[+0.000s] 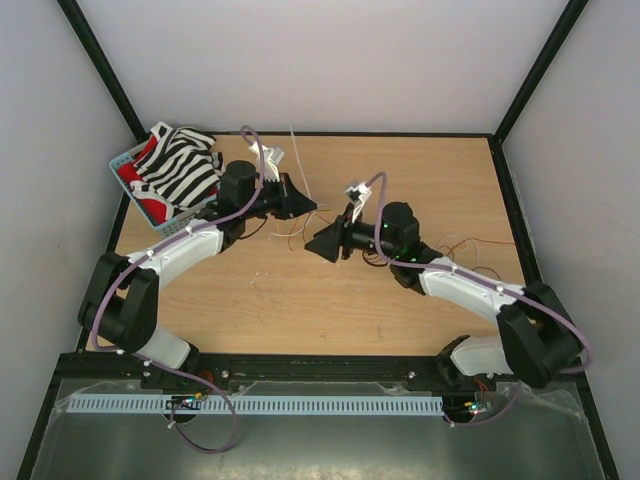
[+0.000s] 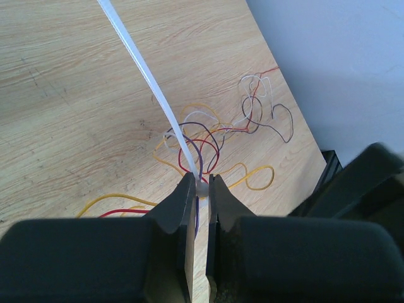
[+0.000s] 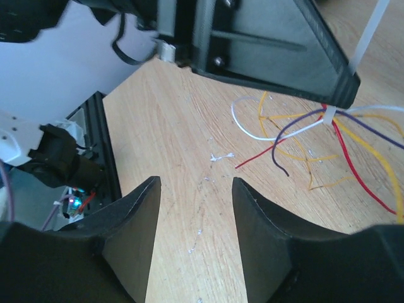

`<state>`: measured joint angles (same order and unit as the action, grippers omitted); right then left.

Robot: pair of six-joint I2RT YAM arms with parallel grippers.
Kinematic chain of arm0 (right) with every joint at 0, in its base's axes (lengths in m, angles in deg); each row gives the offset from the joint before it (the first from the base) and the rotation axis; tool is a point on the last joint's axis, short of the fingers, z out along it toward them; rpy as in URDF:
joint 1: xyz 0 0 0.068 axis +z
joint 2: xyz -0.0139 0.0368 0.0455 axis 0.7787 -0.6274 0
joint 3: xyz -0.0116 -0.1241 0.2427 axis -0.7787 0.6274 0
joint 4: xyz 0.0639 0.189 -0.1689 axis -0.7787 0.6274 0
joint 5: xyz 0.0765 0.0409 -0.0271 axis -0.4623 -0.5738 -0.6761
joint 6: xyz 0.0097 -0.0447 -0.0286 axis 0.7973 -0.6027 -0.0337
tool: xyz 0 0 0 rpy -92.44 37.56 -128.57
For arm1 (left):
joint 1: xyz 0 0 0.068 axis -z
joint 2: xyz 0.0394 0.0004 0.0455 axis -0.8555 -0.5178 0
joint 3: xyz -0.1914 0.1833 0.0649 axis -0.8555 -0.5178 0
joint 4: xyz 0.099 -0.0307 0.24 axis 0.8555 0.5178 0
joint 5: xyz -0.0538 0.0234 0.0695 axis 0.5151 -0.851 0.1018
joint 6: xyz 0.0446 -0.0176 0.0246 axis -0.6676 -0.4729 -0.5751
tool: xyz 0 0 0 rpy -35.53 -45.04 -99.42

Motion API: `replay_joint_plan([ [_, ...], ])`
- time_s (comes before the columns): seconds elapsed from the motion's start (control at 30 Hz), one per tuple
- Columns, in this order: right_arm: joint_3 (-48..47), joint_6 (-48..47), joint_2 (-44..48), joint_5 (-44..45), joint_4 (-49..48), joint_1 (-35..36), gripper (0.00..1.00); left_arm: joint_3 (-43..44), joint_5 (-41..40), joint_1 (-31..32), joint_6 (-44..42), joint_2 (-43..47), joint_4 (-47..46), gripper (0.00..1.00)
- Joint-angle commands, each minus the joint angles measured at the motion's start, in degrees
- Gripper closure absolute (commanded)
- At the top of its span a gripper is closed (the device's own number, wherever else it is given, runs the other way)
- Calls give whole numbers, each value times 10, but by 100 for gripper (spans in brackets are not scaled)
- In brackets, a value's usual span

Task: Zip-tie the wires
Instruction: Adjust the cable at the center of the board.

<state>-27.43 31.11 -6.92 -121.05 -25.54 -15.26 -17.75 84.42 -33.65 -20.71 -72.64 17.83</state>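
The wires (image 2: 208, 136) are thin curly strands in red, yellow, purple and white, held up in a loose tangle above the wooden table (image 1: 250, 290). The zip tie (image 2: 148, 79) is a whitish strip slanting up from the bundle, its head wrapped round the strands (image 3: 329, 115). My left gripper (image 2: 202, 188) is shut on that head, with a purple strand running between the jaws. My right gripper (image 3: 196, 182) stands open over bare wood just in front of the wires (image 3: 303, 132), nothing between its fingers. From above, both grippers (image 1: 300, 205) (image 1: 316, 243) meet mid-table, the zip tie (image 1: 295, 160) standing up behind them.
A blue basket (image 1: 122, 160) holding a black-and-white striped cloth (image 1: 182, 165) sits at the back left corner. More thin wire strands (image 1: 470, 245) trail across the table behind my right arm. Black frame posts and white walls surround the table.
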Motion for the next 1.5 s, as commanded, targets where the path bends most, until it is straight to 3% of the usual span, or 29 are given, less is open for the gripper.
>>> replay_joint_plan([
  [0.0,14,-4,-48,57,-107,20,42,12,-3,1,16,12,-3,100],
  [0.27,19,-23,-102,121,-160,37,42,9,-6,2,24,21,-2,100],
  [0.93,-6,-57,-197,111,-217,44,45,7,-6,9,30,17,-2,100],
  [1.1,-8,-66,-201,105,-219,47,60,6,-6,9,29,16,-2,100],
  [1.27,-5,-68,-203,84,-215,47,99,7,-7,9,27,16,-2,100],
  [1.47,30,-71,-181,66,-204,66,100,15,-2,-2,28,18,0,100],
])
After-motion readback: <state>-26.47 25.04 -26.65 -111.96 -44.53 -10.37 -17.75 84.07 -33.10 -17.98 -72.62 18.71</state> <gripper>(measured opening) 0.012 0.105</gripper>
